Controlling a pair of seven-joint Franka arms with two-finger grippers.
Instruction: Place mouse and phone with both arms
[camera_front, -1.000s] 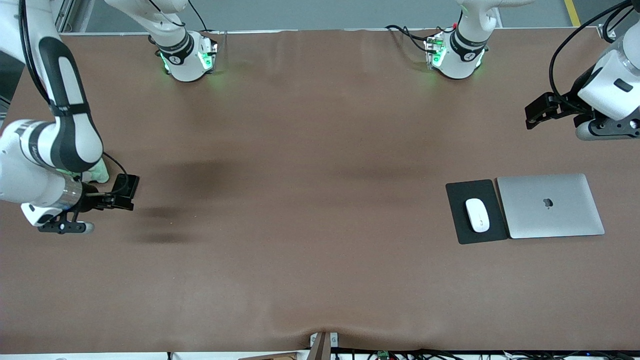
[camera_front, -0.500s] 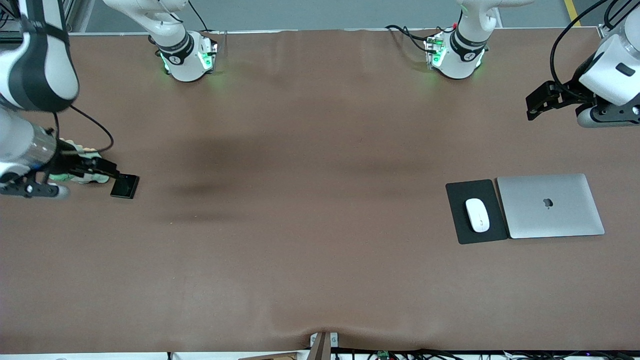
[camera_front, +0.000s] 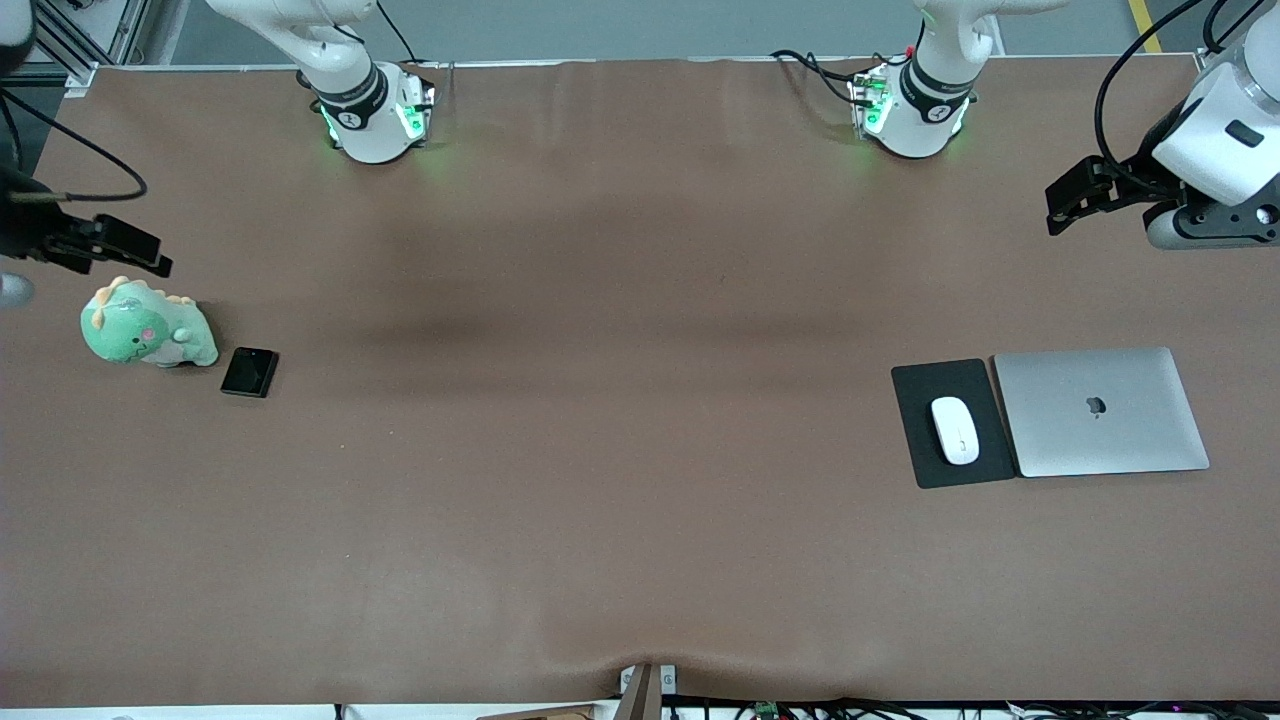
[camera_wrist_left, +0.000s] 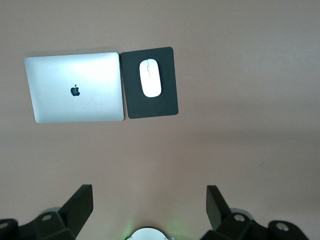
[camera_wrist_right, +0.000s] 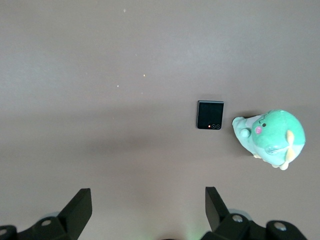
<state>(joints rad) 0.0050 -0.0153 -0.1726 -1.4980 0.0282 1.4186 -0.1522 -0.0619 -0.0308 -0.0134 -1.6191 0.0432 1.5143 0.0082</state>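
Observation:
The white mouse (camera_front: 955, 430) lies on a black mat (camera_front: 915, 440) toward the left arm's end of the table; it also shows in the left wrist view (camera_wrist_left: 151, 84). The black folded phone (camera_front: 249, 372) lies flat on the table toward the right arm's end, beside a green plush toy; the right wrist view shows it too (camera_wrist_right: 210, 114). My right gripper (camera_front: 140, 252) (camera_wrist_right: 148, 206) is open and empty, up over the table's end near the toy. My left gripper (camera_front: 1065, 205) is open and empty, high over the table's other end (camera_wrist_left: 149, 205).
A green plush dinosaur (camera_front: 148, 335) sits right beside the phone, closer to the table's end (camera_wrist_right: 272, 137). A closed silver laptop (camera_front: 1100, 412) lies against the mat (camera_wrist_left: 75, 87). The brown table (camera_front: 620, 400) is bare between the two groups.
My right gripper has left the phone lying on the table, risen and drawn back toward the table's end, uncovering the plush toy. The left gripper has barely moved.

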